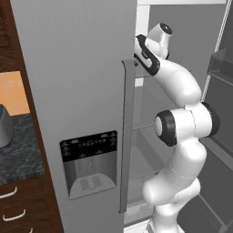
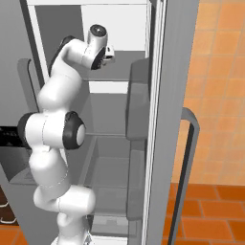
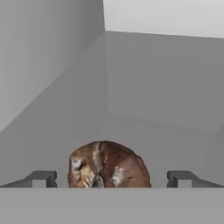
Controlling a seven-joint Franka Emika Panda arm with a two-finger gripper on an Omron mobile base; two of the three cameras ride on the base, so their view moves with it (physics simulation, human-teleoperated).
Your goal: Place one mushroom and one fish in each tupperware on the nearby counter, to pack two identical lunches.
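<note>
A dark reddish-brown mushroom [image 3: 107,165] with pale streaks lies on a grey fridge shelf, close in front of the hand. My gripper [image 3: 111,179] is open: its two dark fingertips [image 3: 41,178] stand wide apart on either side of the mushroom, with clear gaps to it. In the right base view the arm reaches up into the open fridge, and the hand [image 2: 106,51] is at an upper shelf. In the left base view the hand goes behind the edge of the shut fridge door [image 1: 82,91]. A strip of the dark speckled counter [image 1: 18,152] lies at the left. Fish and tupperware are out of view.
The shut left door carries a long handle [image 1: 127,136] and a dispenser panel [image 1: 88,164]. The open right door [image 2: 167,119] stands close beside the arm, with door bins [image 2: 138,100]. A silver-grey object [image 1: 4,126] stands on the counter, above drawers with white handles [image 1: 11,214].
</note>
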